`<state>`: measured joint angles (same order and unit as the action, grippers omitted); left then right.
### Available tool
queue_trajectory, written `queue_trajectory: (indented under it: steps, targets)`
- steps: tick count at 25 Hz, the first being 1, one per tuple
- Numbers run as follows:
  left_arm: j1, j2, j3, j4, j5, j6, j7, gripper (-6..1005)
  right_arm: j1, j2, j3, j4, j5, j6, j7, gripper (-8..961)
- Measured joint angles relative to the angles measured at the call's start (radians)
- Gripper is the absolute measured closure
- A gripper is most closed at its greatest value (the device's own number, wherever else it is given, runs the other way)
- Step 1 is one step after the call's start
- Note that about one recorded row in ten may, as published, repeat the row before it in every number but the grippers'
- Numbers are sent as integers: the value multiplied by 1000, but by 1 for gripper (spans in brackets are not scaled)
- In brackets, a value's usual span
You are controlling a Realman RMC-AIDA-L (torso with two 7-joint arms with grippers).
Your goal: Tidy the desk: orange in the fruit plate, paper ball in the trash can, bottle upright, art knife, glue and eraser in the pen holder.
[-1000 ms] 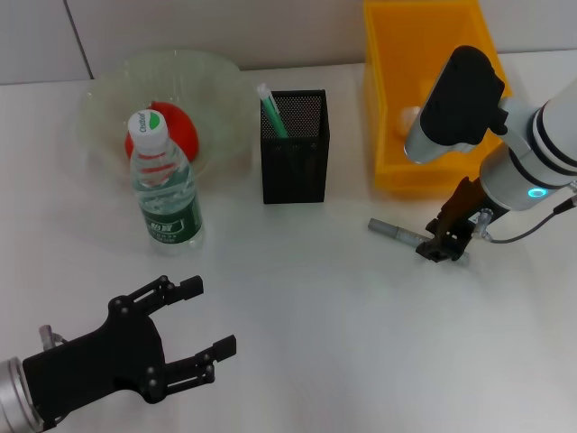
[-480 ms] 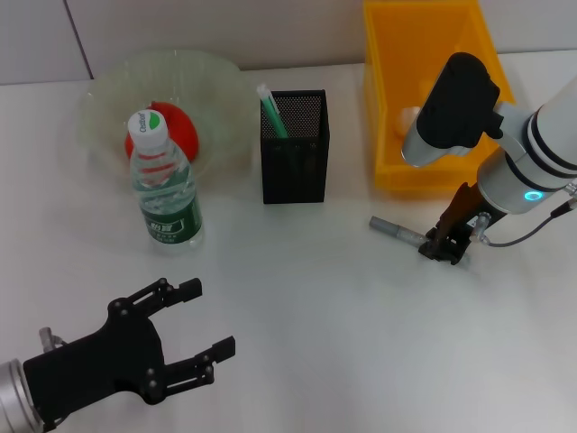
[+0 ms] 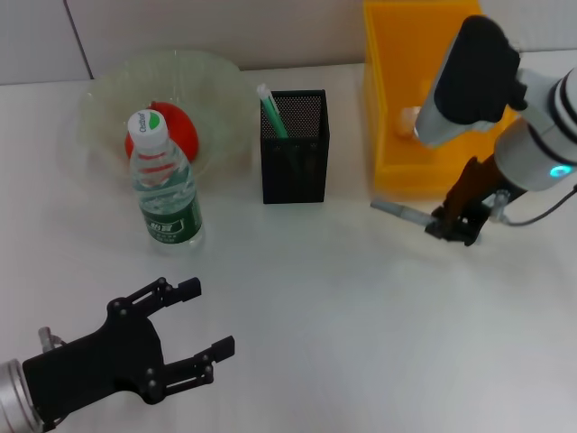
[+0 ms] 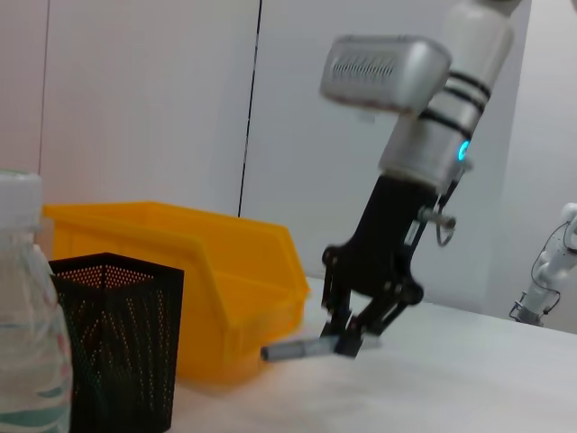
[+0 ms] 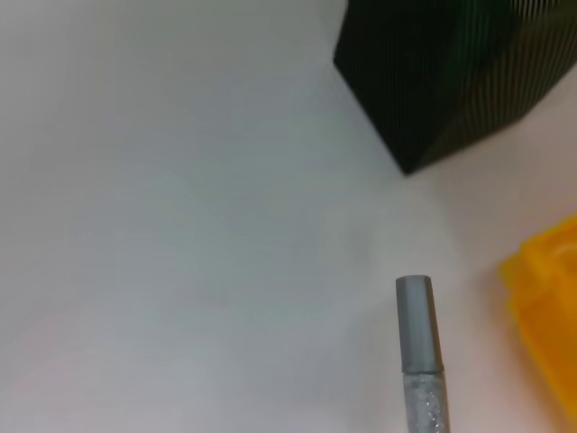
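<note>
Sitting at the back right of the white table (image 3: 343,298), the big yellow trash can (image 3: 397,99) has the little white paper ball (image 3: 410,117) inside it. The pale green fruit plate (image 3: 99,108) at the back left holds the orange (image 3: 176,126), and the bottle (image 3: 165,185) stands straight up just in front of it. Between them stands the black pen holder (image 3: 295,149), with a green stick (image 3: 270,110) already poking out. The right gripper (image 3: 451,224) is squeezed tight on one end of a thin grey stick (image 3: 397,211) (maybe the art knife). It holds the stick flat and lifted off the table, near the bin's front, probably so it can carry it to the holder. The left gripper (image 3: 194,320) waits near the front left, fingers wide apart, holding nothing.
</note>
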<state>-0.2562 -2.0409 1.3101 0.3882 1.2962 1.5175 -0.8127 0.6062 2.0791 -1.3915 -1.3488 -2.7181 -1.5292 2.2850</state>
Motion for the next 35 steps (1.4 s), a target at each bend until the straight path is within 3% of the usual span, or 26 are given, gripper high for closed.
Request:
queue_trajectory:
  steps: [6, 12, 19, 27, 35]
  targets:
    - [-2, -5, -5, -3, 0, 0, 3, 155, -20, 0, -20, -228, -95, -70, -29, 815]
    - [1, -7, -9, 0, -2, -1, 8, 155, -9, -1, -96, -341, -201, -70, -87, 815]
    - [-7, -18, -9, 1, -6, -16, 7, 155, -3, -3, -99, -444, -204, 1, -286, 814]
    - [-9, -25, -10, 2, -9, -21, 8, 155, -38, -2, -121, -431, -204, 206, -572, 814]
    - [-1, -26, -23, 18, -11, -20, 1, 155, 37, -53, -190, -366, -204, 214, -645, 816]
